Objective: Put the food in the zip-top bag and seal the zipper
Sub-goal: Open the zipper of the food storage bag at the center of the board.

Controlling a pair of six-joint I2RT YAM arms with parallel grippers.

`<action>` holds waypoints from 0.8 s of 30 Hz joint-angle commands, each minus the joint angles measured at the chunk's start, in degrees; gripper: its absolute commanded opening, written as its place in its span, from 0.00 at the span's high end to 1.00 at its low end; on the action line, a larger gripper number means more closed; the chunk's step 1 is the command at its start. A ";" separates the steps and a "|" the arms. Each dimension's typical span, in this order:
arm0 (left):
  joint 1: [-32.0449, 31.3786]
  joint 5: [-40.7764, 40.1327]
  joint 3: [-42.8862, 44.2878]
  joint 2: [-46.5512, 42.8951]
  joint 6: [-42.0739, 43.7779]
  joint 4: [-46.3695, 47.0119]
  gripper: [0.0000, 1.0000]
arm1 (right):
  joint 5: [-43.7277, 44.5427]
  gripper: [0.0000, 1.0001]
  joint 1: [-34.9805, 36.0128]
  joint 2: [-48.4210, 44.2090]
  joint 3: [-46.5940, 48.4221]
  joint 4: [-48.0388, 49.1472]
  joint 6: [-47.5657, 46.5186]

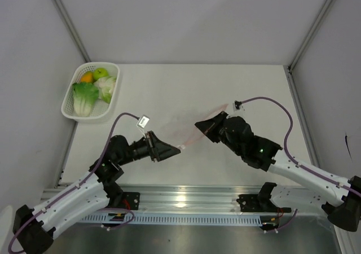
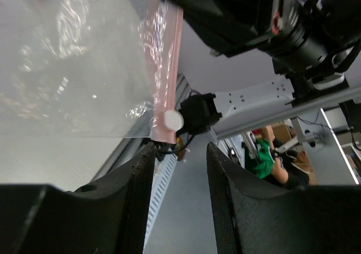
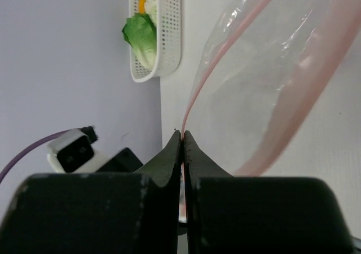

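The clear zip-top bag (image 1: 187, 133) hangs above the table between my two grippers, its mouth open. My right gripper (image 3: 182, 134) is shut on one side of the pink zipper strip (image 3: 194, 96). My left gripper (image 2: 180, 148) is open and empty just below the bag's corner, where a white slider (image 2: 172, 119) sits on the strip. The food lies in the white basket (image 1: 113, 104) at the far left: green apple (image 1: 101, 72), orange fruit (image 1: 87, 77), cabbage (image 1: 84, 99) and cauliflower piece (image 1: 106, 87).
Grey walls close the table on the left, back and right. A metal rail (image 1: 186, 200) runs along the near edge between the arm bases. The basket (image 3: 169, 39) also shows in the right wrist view, by the left wall.
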 commanded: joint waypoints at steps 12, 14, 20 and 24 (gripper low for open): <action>-5.47 -13.87 13.73 -3.26 13.93 -14.73 0.49 | -3.40 1.00 1.02 9.58 12.32 -5.56 -9.70; -5.64 -15.02 14.36 -4.39 16.11 -17.10 0.49 | -4.97 1.00 0.94 10.02 12.14 -4.77 -10.75; -5.73 -16.44 19.89 -2.04 22.98 -22.03 0.43 | -9.90 1.00 1.03 14.68 16.88 -8.80 -14.53; -7.31 -16.17 22.18 2.97 28.95 -23.43 0.36 | -11.05 1.00 1.03 15.82 18.90 -11.18 -15.06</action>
